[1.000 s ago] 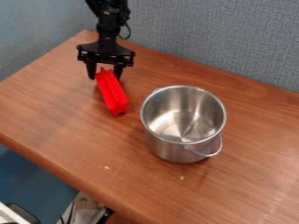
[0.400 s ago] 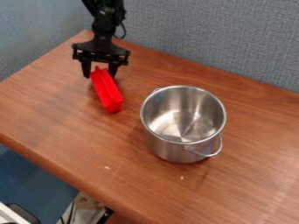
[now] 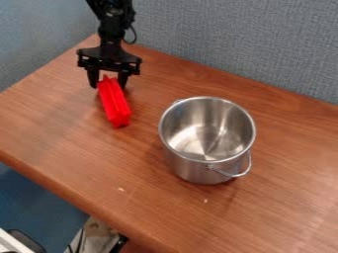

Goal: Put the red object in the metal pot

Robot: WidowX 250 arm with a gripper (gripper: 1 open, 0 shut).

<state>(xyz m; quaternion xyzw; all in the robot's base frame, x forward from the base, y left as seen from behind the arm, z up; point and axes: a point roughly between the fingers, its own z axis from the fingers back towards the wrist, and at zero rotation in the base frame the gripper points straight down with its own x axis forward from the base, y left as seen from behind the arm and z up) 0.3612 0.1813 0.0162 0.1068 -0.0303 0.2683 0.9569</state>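
The red object, a long bright red block, lies on the wooden table at the back left, with one end pointing toward the front. My gripper points down over its far end. The black fingers stand on either side of that end and are shut on it. The block's near end looks to rest on the table. The metal pot, shiny and round, stands upright and empty to the right of the block, about a hand's width away from it.
A blue-grey wall runs behind the table. The table's left and front edges drop off to the floor. Bare wood lies between the block and the pot and in front of both.
The gripper and the red block have shifted together a little to the left, away from the pot. The pot has not moved.
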